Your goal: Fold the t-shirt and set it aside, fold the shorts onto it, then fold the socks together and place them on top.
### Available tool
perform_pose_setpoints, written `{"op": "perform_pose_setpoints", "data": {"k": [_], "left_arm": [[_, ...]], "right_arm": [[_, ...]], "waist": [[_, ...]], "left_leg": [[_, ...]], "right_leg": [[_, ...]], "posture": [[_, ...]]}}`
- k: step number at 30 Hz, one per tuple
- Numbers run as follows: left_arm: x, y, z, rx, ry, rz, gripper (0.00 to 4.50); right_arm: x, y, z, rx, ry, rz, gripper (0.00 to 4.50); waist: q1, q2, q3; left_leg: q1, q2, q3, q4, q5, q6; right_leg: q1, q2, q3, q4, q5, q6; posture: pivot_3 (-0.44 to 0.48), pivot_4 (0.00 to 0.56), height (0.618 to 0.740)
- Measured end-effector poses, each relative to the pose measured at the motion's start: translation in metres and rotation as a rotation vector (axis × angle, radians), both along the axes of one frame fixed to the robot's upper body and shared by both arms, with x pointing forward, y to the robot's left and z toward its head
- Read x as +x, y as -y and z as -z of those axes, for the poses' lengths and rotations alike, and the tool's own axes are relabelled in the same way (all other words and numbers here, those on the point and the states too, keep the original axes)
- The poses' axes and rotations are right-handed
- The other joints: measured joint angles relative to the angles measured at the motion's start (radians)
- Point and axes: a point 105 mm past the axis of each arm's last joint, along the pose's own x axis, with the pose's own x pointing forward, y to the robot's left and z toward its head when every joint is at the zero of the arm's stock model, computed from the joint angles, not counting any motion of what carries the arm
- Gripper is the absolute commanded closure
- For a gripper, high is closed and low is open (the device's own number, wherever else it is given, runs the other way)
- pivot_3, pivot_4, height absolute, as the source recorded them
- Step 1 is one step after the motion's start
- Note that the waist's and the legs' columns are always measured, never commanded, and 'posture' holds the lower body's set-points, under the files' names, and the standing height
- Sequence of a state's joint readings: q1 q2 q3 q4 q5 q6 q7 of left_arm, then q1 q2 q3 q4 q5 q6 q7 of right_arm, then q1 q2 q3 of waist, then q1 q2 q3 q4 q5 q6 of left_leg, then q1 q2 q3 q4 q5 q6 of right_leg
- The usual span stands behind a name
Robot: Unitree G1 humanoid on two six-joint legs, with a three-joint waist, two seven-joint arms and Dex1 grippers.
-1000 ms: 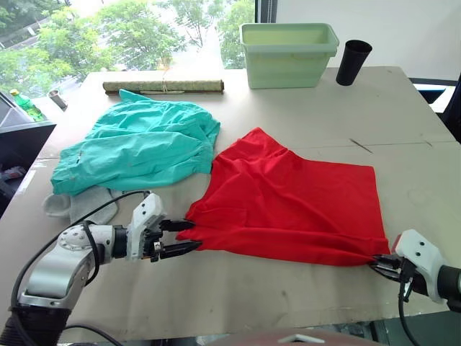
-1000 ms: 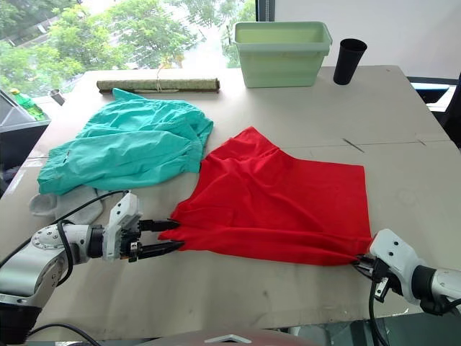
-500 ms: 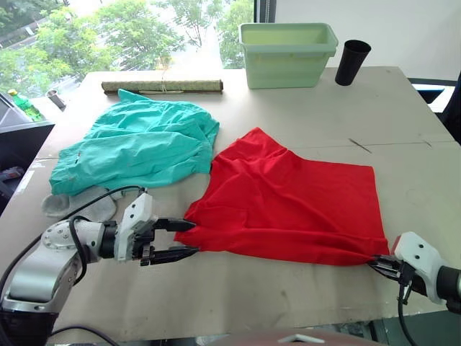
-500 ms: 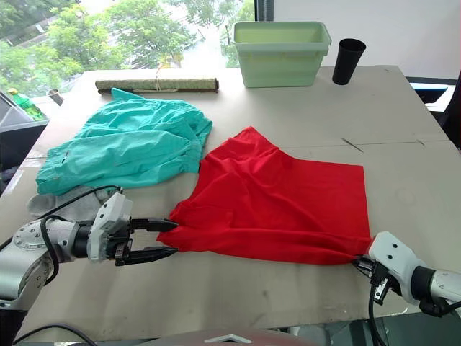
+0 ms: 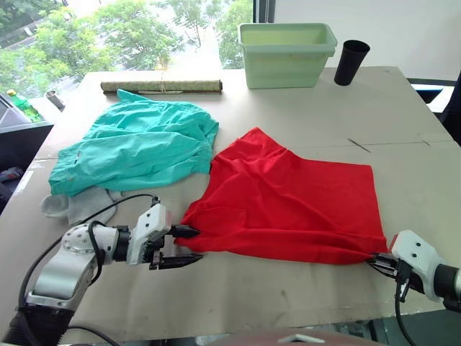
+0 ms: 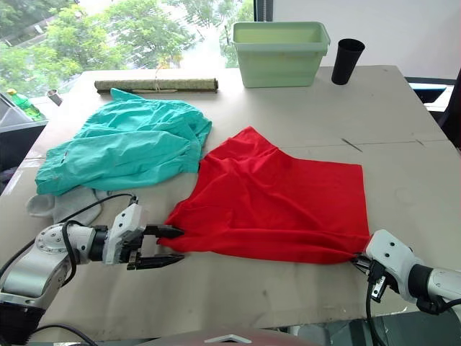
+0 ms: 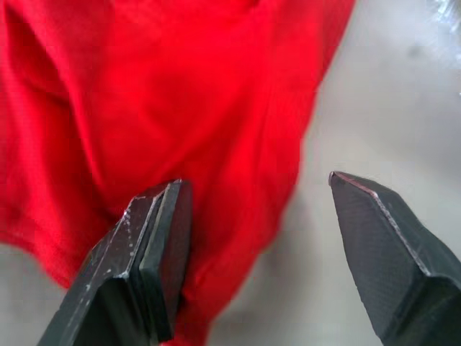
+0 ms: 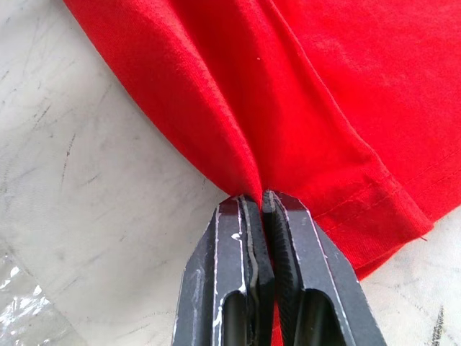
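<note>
We see the t-shirt (image 5: 288,202) spread across the centre and right of the head views on the worktop (image 5: 302,108), already doubled so that its near edge runs along the lower part of the frame. Our right end effector (image 8: 261,205) is clamped tight on the cloth at the lower right corner, a pinch of red fabric bunched between its closed fingers; we judge it holds that corner so the near edge can be lifted together with the other corner for the next fold. Our left end effector (image 5: 189,246) sits at the lower left corner of the t-shirt with its 2 fingers spread, 1 over the red edge and 1 on the bare worktop side in the wrist view, holding nothing; it looks lined up to close on that corner. The shorts (image 5: 137,144) lie crumpled in the upper left, just beside the t-shirt's far left edge, and the socks (image 5: 75,205) peek out below them at the left, both untouched and waiting their turn. A green tub (image 5: 288,43), a black cup (image 5: 353,61) and a rolled mat (image 5: 162,86) stand along the top of the frame, well apart from the work. Compared with 0.5 s ago, the left end effector has pushed forward to the t-shirt corner, while the right one has kept its grip in place.
</note>
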State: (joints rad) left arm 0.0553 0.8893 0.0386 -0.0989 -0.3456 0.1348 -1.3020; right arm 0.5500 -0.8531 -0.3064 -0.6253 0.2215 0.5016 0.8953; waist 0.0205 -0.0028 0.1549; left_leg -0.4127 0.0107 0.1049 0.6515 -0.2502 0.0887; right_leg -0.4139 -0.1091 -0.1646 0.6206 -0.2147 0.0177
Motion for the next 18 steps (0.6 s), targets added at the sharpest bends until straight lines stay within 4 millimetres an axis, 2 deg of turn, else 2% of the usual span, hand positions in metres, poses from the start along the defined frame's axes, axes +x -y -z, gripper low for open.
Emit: {"op": "perform_pose_setpoints", "data": {"k": [1, 3, 7, 13, 14, 15, 18], "left_arm": [[0.003, 0.0, 0.0, 0.017, 0.033, 0.016, 1.72], [0.006, -0.002, 0.002, 0.04, 0.088, 0.03, 2.42], [0.005, -0.005, 0.005, 0.04, 0.103, 0.025, 4.37], [-0.017, 0.002, 0.009, -0.024, 0.013, -0.051, 4.44], [-0.025, 0.004, 0.009, -0.033, -0.009, -0.072, 4.44], [-0.041, 0.012, 0.011, -0.037, -0.036, -0.072, 4.44], [-0.061, 0.022, 0.014, -0.047, -0.069, -0.101, 4.44]], "right_arm": [[0.001, 0.0, 0.0, -0.001, 0.002, -0.001, 4.5], [0.002, 0.0, -0.002, -0.002, 0.007, -0.003, 4.5], [0.011, -0.002, -0.005, -0.01, 0.021, -0.018, 4.5], [0.04, 0.003, -0.012, -0.083, 0.073, -0.07, 4.5], [0.048, 0.003, -0.014, -0.092, 0.084, -0.084, 4.5], [0.062, 0.004, -0.02, -0.109, 0.105, -0.099, 4.5], [0.073, 0.009, -0.026, -0.141, 0.102, -0.125, 4.5]], "waist": [[0.0, 0.001, 0.0], [0.0, 0.002, -0.001], [-0.006, 0.004, -0.002], [-0.006, 0.005, -0.001], [-0.011, 0.004, -0.001], [-0.016, 0.004, 0.001], [-0.006, 0.004, 0.002]], "left_leg": [[0.0, 0.0, 0.0, 0.0, 0.0, 0.0], [0.0, 0.0, 0.0, 0.0, 0.0, 0.0], [0.0, 0.0, 0.0, 0.0, 0.0, 0.0], [0.0, 0.0, 0.0, 0.0, 0.0, 0.0], [0.0, 0.0, 0.001, 0.0, 0.0, 0.0], [0.0, 0.0, 0.001, 0.0, 0.0, 0.0], [0.0, 0.0, 0.001, 0.0, 0.001, -0.001]], "right_leg": [[0.0, 0.0, 0.0, 0.0, 0.0, 0.0], [0.0, 0.0, 0.0, 0.0, 0.0, 0.0], [0.0, 0.0, 0.0, 0.0, 0.0, 0.0], [0.0, 0.0, 0.0, 0.0, 0.0, 0.0], [0.0, 0.0, 0.0, 0.0, 0.0, 0.0], [0.0, 0.0, 0.0, -0.001, 0.0, 0.0], [0.0, 0.0, -0.001, -0.001, 0.0, 0.0]], "posture": [[0.0, 0.15, 0.727], [0.0, 0.15, 0.727], [0.0, 0.15, 0.727], [0.0, 0.15, 0.727], [0.0, 0.15, 0.727], [0.0, 0.15, 0.727], [0.0, 0.15, 0.727]]}}
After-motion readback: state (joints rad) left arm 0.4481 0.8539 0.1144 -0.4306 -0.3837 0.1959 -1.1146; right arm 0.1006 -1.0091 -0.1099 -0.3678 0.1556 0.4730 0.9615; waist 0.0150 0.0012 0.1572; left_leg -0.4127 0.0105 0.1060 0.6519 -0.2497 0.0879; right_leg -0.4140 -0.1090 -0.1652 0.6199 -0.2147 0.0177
